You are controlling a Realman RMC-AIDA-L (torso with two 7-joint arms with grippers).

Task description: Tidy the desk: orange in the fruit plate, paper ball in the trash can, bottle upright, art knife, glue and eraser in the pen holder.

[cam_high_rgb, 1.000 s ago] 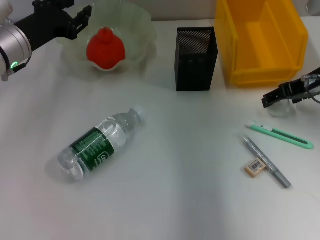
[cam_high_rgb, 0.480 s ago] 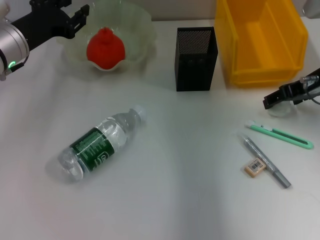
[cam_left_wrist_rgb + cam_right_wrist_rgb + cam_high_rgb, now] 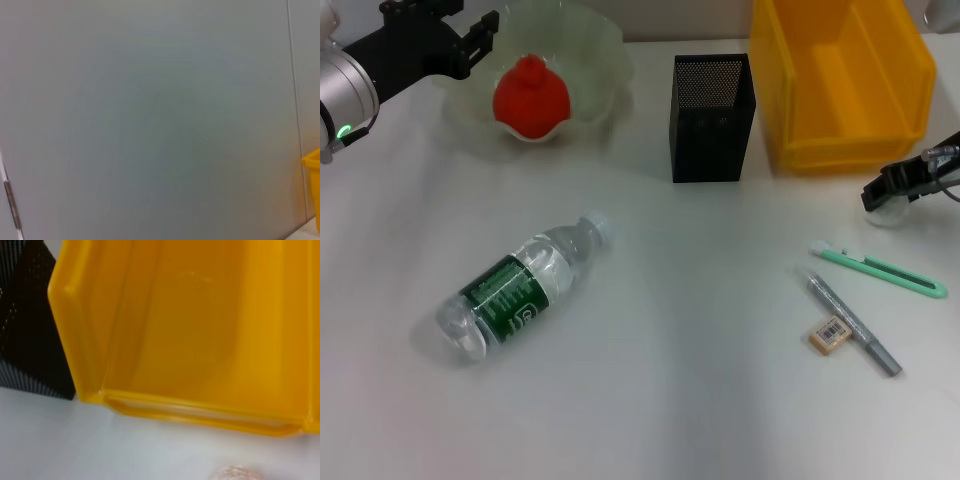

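Nearest us, at five o'clock, the eraser (image 3: 829,335), glue (image 3: 853,325) and knife (image 3: 880,270) lie loose on the tabletop (image 3: 700,400); the bottle (image 3: 520,287) lies on its side at eight o'clock. At three o'clock our right tool (image 3: 895,186) hovers by the pale paper ball (image 3: 886,213), just before the yellow bin (image 3: 840,80); it stands part open and is closing. We judge the ball step in hand: next, close on it and lift it over the bin's rim. The holder (image 3: 712,117) waits at twelve. At eleven the orange (image 3: 531,97) sits in the plate (image 3: 595,60), our left tool (image 3: 480,35) open and empty beside it.
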